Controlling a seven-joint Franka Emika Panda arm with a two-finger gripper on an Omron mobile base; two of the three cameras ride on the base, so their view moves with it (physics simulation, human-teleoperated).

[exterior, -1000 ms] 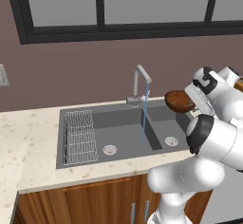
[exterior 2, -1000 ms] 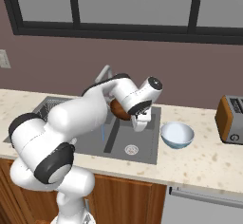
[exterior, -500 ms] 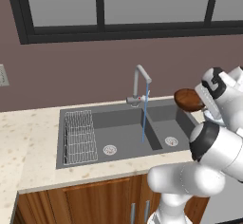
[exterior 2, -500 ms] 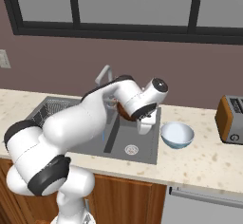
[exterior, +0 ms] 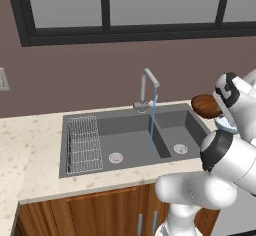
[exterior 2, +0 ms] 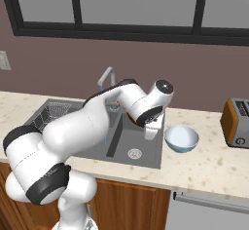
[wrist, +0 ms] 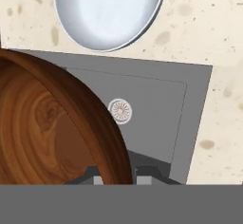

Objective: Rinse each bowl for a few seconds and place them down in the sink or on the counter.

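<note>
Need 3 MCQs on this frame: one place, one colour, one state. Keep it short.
1. Where is the pale bowl?
A. on the counter right of the sink
B. in the wire rack
C. on the toaster

2. What colour is the held bowl?
A. pale blue
B. brown wood
C. black

3. What is the tap doing?
A. off
B. running
C. removed

Answers: 1 A, it rests on the speckled stone beside the basin; 2 B, wood grain shows in the hand view; 3 B, a blue stream falls from the spout.
</note>
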